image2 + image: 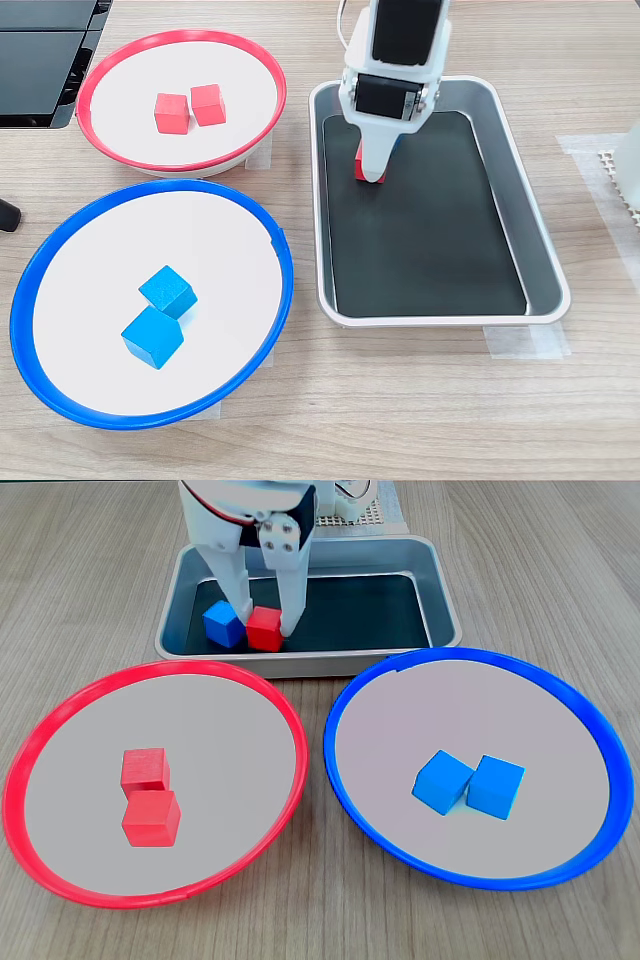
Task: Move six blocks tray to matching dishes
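Observation:
The silver tray (441, 592) (541, 250) holds one red block (264, 630) (359, 169) and one blue block (222, 623) side by side on its dark bottom. My white gripper (267, 623) (372, 172) reaches down into the tray, its fingers pressed against both sides of the red block, which rests on the tray floor. Two red blocks (145, 770) (151, 818) lie in the red-rimmed dish (60, 705) (100, 60). The blue-rimmed dish (600, 730) (40, 260) holds two blue blocks (442, 781) (495, 786).
The arm's base and a white mesh pad (355, 515) stand behind the tray. A black flat object (40, 50) lies at the table's corner beside the red-rimmed dish. Both dishes sit close to the tray on the wooden table.

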{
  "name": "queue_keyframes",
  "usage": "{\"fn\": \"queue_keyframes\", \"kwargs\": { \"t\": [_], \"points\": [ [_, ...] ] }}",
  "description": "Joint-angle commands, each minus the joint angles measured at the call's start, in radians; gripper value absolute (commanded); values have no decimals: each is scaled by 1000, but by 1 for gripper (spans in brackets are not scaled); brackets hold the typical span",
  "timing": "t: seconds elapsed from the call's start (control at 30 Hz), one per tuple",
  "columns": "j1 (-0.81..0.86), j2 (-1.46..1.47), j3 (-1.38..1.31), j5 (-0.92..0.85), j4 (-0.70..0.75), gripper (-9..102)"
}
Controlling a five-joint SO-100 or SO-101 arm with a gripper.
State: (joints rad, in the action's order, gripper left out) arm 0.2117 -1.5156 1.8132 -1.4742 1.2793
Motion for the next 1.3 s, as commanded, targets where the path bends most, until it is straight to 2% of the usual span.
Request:
{"fn": "queue_keyframes", "kwargs": {
  "t": [0.0, 0.07, 0.13, 0.17, 0.2, 0.37, 0.53, 0.63, 0.7, 0.77, 0.83, 0.9, 0.97, 1.03, 1.07, 1.27],
  "points": [
    [-9, -92, -120, 5, 236, 1],
    [-18, -124, -204, 87, 328, 1],
    [-28, -130, -293, 236, 333, 1],
    [-31, -118, -334, 336, 279, 1],
    [-28, -80, -382, 474, 164, 1],
    [9, 106, -472, 696, -140, 1],
    [26, 253, -523, 758, -270, 2],
    [35, 290, -528, 816, -293, 12],
    [43, 296, -515, 857, -290, 19],
    [44, 282, -508, 885, -265, 21],
    [44, 253, -491, 893, -236, 16],
    [43, 207, -472, 891, -170, 1],
    [57, 143, -437, 925, -49, 0],
    [83, 60, -373, 1002, 83, 0],
    [104, -21, -293, 1094, 156, 0],
    [110, -311, 74, 1450, 149, 0]
  ]
}}
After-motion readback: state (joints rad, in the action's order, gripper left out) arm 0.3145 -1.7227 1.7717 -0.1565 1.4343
